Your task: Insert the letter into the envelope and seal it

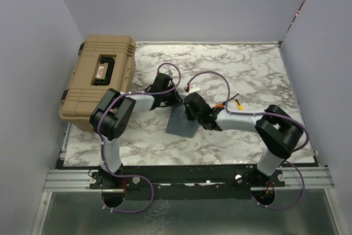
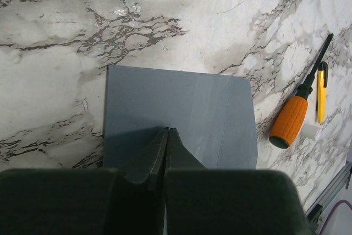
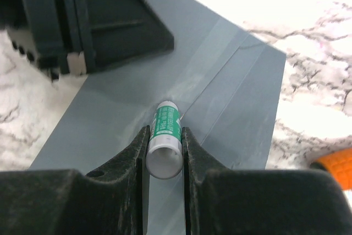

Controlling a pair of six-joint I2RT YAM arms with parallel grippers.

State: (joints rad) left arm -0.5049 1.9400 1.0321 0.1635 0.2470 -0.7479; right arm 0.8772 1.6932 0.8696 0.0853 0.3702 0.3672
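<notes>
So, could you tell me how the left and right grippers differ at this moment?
The left gripper is shut with nothing between its fingers, whereas the right gripper is shut on a green-labelled glue stick. The left gripper's fingers meet at their tips, while the right gripper's stand apart by the width of the stick. Both are over the grey-blue envelope.

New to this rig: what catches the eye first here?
The right gripper clamps a green-labelled glue stick, aimed at the grey-blue envelope mid-table, with the shut left gripper over it. A tan hard case sits far left; an orange-handled screwdriver lies right of the envelope.
</notes>
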